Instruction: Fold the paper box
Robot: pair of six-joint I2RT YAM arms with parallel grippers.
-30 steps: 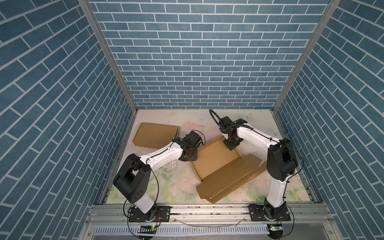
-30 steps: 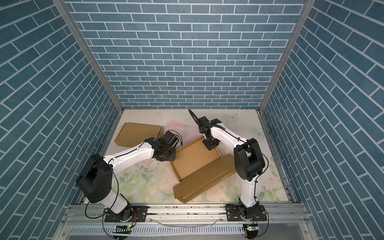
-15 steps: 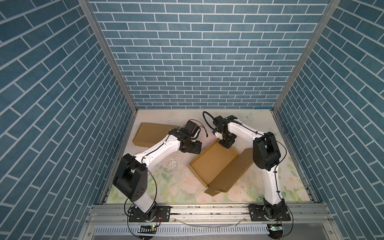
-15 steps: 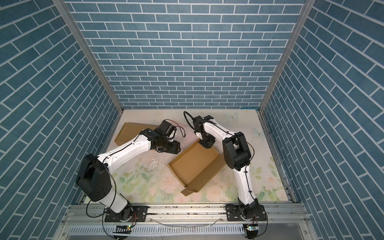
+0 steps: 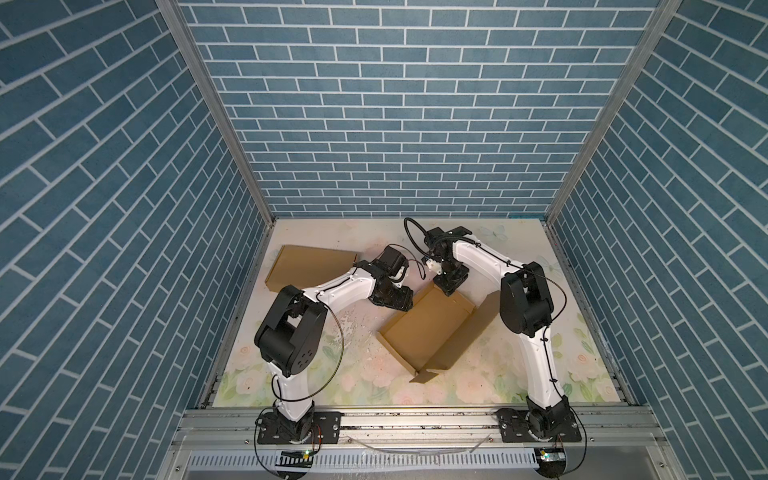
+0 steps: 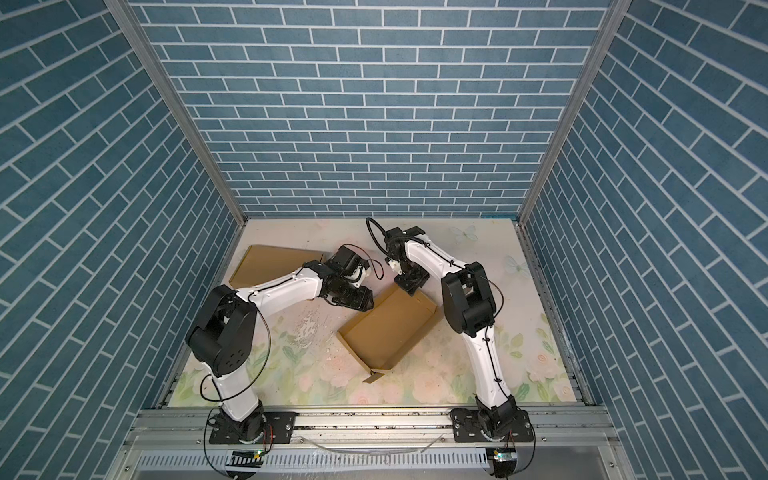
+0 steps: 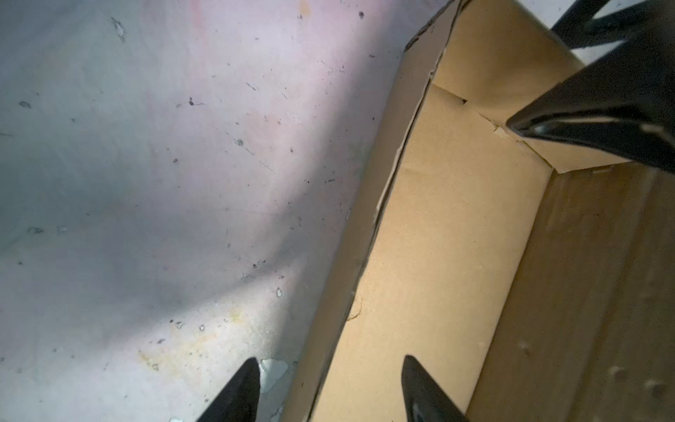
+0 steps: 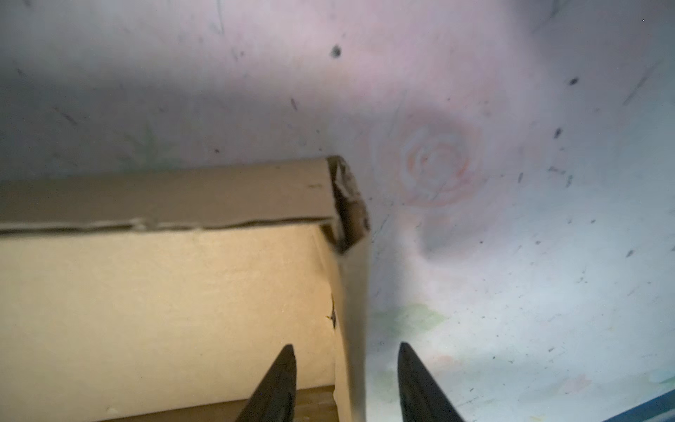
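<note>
The brown paper box [image 5: 428,328] [image 6: 388,324] lies open-topped mid-table, its large flap raised along the right side. At the box's far left wall my left gripper [image 5: 397,301] [image 6: 360,301] is open. In the left wrist view that gripper [image 7: 328,365] straddles the wall of the box [image 7: 438,255], one finger outside and one inside. My right gripper [image 5: 446,287] [image 6: 409,286] is open at the far corner. In the right wrist view it [image 8: 345,349] straddles a side wall of the box [image 8: 164,310] near the crumpled corner.
A second flat cardboard piece [image 5: 309,268] [image 6: 274,266] lies at the back left, behind the left arm. The floral table mat [image 5: 365,374] is scuffed left of the box. Blue brick walls close in three sides.
The box's big flap, flat on the table a second ago, now stands raised and the box has turned. The right gripper has opened. The left gripper shifted along the box's far left wall.
</note>
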